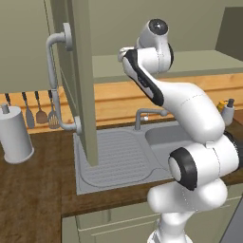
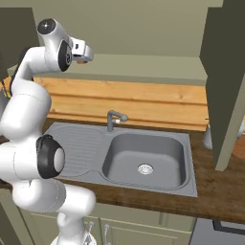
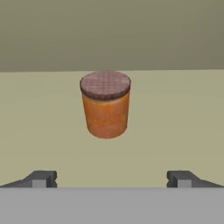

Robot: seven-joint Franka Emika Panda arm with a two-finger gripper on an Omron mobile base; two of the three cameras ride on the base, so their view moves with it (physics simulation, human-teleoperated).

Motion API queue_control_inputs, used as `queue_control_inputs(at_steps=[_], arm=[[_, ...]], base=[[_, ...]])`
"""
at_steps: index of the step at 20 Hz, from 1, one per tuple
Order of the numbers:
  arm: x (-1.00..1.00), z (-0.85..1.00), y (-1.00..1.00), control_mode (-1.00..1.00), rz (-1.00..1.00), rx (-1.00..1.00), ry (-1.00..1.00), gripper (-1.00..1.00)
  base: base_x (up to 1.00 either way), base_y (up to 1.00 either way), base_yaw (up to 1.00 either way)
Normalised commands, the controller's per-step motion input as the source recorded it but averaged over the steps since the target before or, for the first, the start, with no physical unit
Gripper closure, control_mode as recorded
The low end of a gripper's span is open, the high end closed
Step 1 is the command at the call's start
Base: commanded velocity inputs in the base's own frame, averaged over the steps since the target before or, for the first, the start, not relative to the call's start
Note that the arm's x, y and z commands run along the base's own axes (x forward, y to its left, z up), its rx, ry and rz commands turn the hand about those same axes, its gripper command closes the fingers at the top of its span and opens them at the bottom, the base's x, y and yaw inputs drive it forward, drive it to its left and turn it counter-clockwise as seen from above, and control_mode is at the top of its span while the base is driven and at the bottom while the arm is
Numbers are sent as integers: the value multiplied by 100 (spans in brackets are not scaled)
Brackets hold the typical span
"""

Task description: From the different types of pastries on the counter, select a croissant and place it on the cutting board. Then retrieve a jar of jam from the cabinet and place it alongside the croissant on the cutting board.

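Left base view: the cabinet (image 1: 83, 71) door stands swung open at the upper left of the frame, its tubular handle (image 1: 56, 80) facing the camera, so access to the shelf is already made. The arm reaches up toward the top centre, above the sink (image 1: 118, 154) set in the counter (image 1: 28, 190). Neither croissant nor cutting board can be made out here, so that first part of the task cannot be confirmed. Right base view: the hand sits at the upper left, and an orange patch just beyond it is probably the jar of jam (image 2: 83, 61); a second open door edge hangs at the right. Hand view: the jar of jam (image 3: 106, 105) stands upright on the pale shelf at centre frame, directly ahead of the gripper (image 3: 111, 178). The fingers (image 3: 41, 178) are spread fully wide at the bottom, touching nothing and holding nothing. Judgement: the jam retrieval is at the approach stage; closing in, grasping, and carrying to the board remain.
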Motion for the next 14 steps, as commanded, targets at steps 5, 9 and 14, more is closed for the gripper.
queue_control_inputs(at_steps=[5,9,14], arm=[[24,0,4,-100,3,0,-4,-100],[31,0,0,-100,5,0,-1,-100],[29,0,0,-100,6,0,0,-100]], base=[[0,0,0],[0,0,0],[0,0,0]])
